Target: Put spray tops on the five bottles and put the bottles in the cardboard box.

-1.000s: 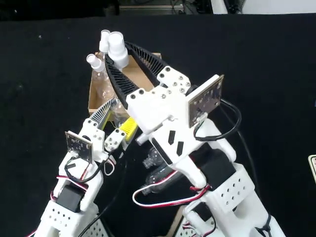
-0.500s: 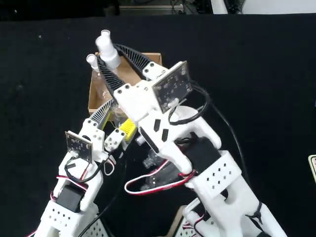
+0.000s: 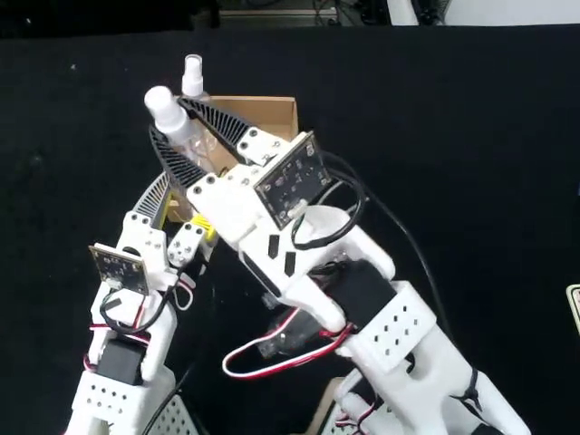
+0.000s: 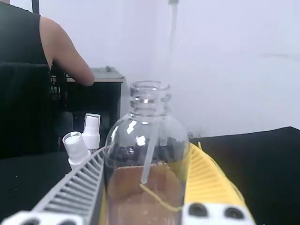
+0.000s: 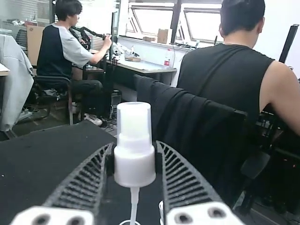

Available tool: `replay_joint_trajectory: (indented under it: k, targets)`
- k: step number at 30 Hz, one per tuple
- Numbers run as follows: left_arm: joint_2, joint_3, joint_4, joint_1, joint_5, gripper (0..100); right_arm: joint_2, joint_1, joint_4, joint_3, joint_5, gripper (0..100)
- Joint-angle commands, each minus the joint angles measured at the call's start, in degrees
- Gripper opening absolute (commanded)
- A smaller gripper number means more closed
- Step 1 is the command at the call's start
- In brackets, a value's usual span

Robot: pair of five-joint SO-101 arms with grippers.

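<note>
On the black tabletop (image 3: pixel 471 136), the cardboard box (image 3: pixel 267 111) lies at eleven o'clock from my arms. My left claw (image 4: pixel 146 151) is clamped round an open bottle (image 4: pixel 147 119) at the box's near edge. My right claw (image 5: pixel 134 149) grips a spray top (image 5: pixel 134 133) at twelve o'clock above it. I'd keep the dip tube (image 4: pixel 146 161) plumb, lower slowly, then twist.

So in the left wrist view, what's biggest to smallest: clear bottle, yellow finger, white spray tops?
1. clear bottle, closest to camera
2. yellow finger
3. white spray tops, both alike; they sit farther back, so really unsure
</note>
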Motion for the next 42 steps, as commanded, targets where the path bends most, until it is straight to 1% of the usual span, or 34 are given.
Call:
replay_joint_trajectory:
  k: [1,11,12,16,17,19,22,29,31,34,35,39,42]
  targets:
    - [-0.7,1.3,-1.5,-0.7,0.6,3,-0.5,-1.0,0.1,-1.9,0.6,1.5]
    - [-0.7,1.3,-1.5,-0.7,0.6,3,-0.5,-1.1,0.2,-1.9,0.6,2.5]
    - [-0.7,1.3,-1.5,-0.7,0.6,3,-0.5,-1.1,0.3,-1.9,0.6,4.4]
    - [-0.7,1.3,-1.4,-0.7,0.6,3,-0.5,-1.2,4.7,-4.0,0.6,17.8]
    - [-0.7,1.3,-1.4,-0.7,0.6,3,-0.5,-1.2,6.3,-4.9,0.6,19.9]
    - [-0.7,1.3,-1.4,-0.7,0.6,3,-0.5,-1.2,9.1,-6.7,0.6,21.1]
    - [-0.7,1.3,-1.4,-0.7,0.6,3,-0.5,-1.2,11.1,-8.1,0.6,21.1]
    - [-0.7,1.3,-1.4,-0.7,0.6,3,-1.0,0.3,11.0,-8.5,0.3,20.9]
    - [-0.7,1.3,-1.4,-0.7,0.6,3,-1.1,2.1,10.9,-8.7,0.3,15.7]
    - [-0.7,1.3,-1.4,-0.7,0.6,3,-1.1,4.8,11.3,-9.6,0.2,1.5]
    - [-0.7,1.3,-1.4,-0.7,0.6,3,-1.1,5.8,11.3,-9.8,0.2,1.0]
    - [-0.7,1.3,-1.4,-1.1,0.5,3,-2.2,8.9,12.1,-10.7,0.3,8.0]
    - [-0.7,1.3,-1.4,-1.1,0.5,3,-4.7,12.4,15.6,-12.1,0.6,8.1]
